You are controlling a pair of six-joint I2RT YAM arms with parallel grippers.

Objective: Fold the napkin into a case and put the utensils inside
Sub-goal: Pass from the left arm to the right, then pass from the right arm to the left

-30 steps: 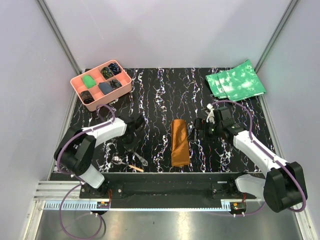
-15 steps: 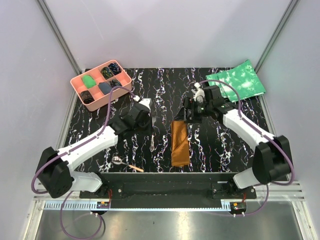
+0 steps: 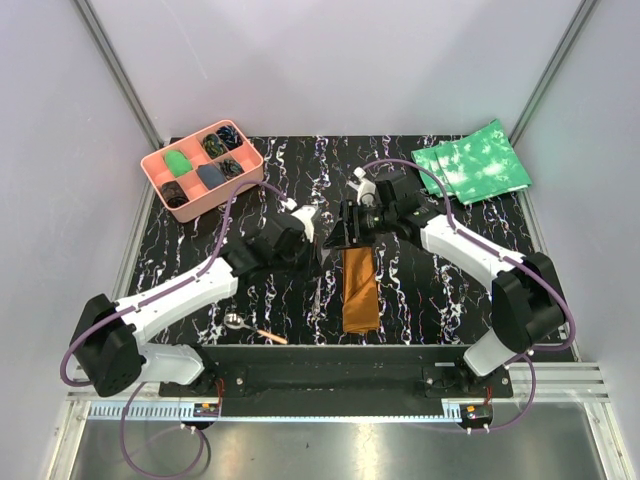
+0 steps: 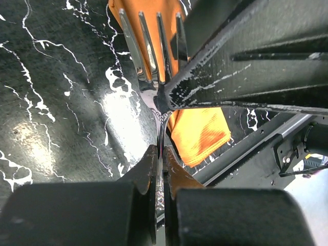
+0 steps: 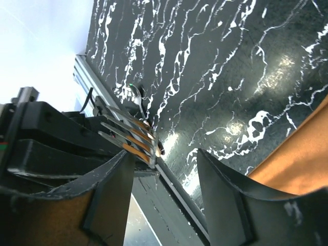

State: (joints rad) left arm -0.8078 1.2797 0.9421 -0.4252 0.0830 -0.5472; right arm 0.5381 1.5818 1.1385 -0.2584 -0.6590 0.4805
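Left fingers (image 4: 147,174) tight on fork (image 4: 148,48); right fingers (image 5: 225,192) apart.

The left arm (image 3: 190,285) and right arm (image 3: 465,250) are crowding the case (image 3: 362,300) at its 12 o'clock end. The fork (image 4: 147,82) is blocking its 9 o'clock side, while the bench (image 3: 440,300) is lying open toward 3.

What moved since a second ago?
The left gripper, shut on the fork, carried it toward the middle of the table, up beside the case. The right gripper swung left to the case's far end, jaws open. The case, pink tray and green cloths stayed put.
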